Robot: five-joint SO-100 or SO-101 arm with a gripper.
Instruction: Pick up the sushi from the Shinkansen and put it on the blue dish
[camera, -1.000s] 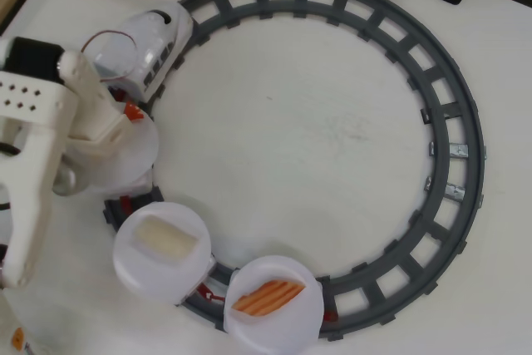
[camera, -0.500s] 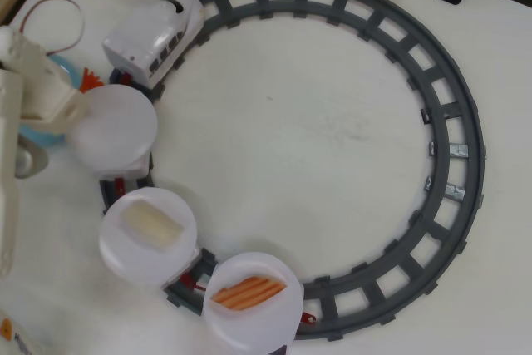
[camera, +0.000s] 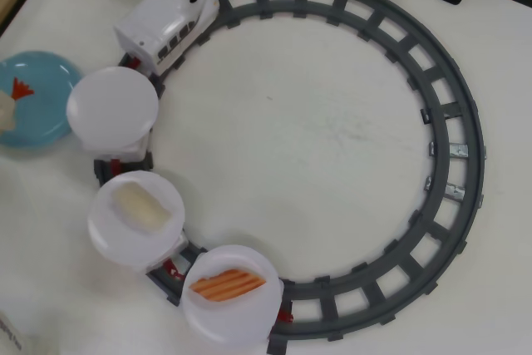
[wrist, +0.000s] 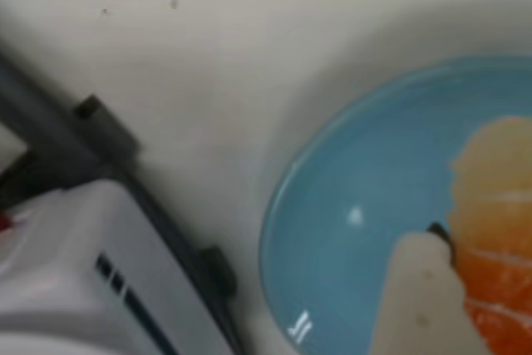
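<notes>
White tabletop carries a grey circular track on which the Shinkansen stands at upper left in the overhead view, nose toward the top, followed by three round white plates. The first plate is bare; the second holds a plain whitish piece and the third an orange-striped piece. The blue dish lies just beside the first plate at the left edge of the overhead view, off the track. The sushi lies on that dish, cut by the frame edge there; only its red forked tail shows. In the wrist view the sushi appears as a blurred orange mass with paler stripes resting inside the dish, with a cream-coloured finger of the gripper close against it. Whether the gripper is spread or closed cannot be determined: only that one finger is visible and the contact is out of focus. Judgement: the placement step appears to be at or near completion. To finish it well, release fully, then withdraw straight upward so the finger does not drag the piece toward the rim or knock the nearby train.
</notes>
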